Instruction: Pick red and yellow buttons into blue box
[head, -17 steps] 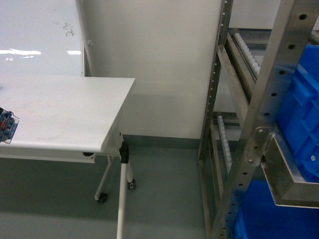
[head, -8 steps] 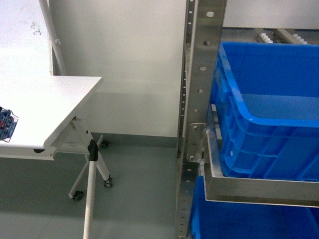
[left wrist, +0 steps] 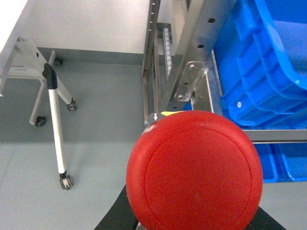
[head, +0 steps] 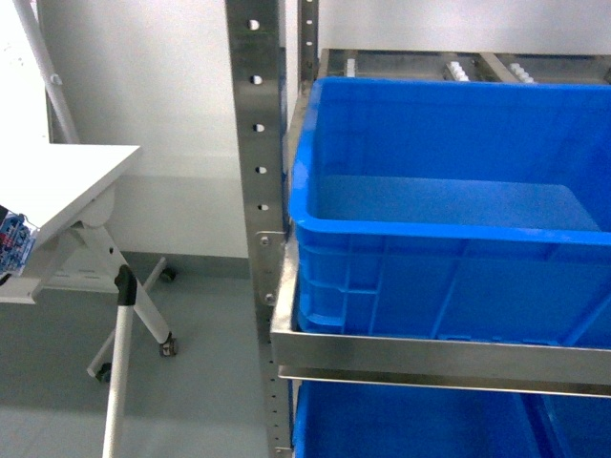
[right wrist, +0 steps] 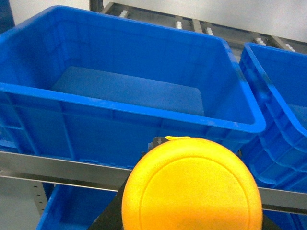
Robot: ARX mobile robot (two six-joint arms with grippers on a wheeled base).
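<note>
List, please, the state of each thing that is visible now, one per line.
Red button: off the table, carried at the left hand, outside the box.
Yellow button: carried at the right hand, in front of the box, not yet in it.
Blue box: on the metal rack, open, nothing visible inside.
Folding table: standing to the left.

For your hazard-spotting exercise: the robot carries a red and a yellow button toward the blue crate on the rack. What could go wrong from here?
1. The red button is outside the blue box, beside the steel rack upright; released now, it would likely hit the floor.
2. The yellow button sits short of the box's near rim, so an early release could miss.
</note>
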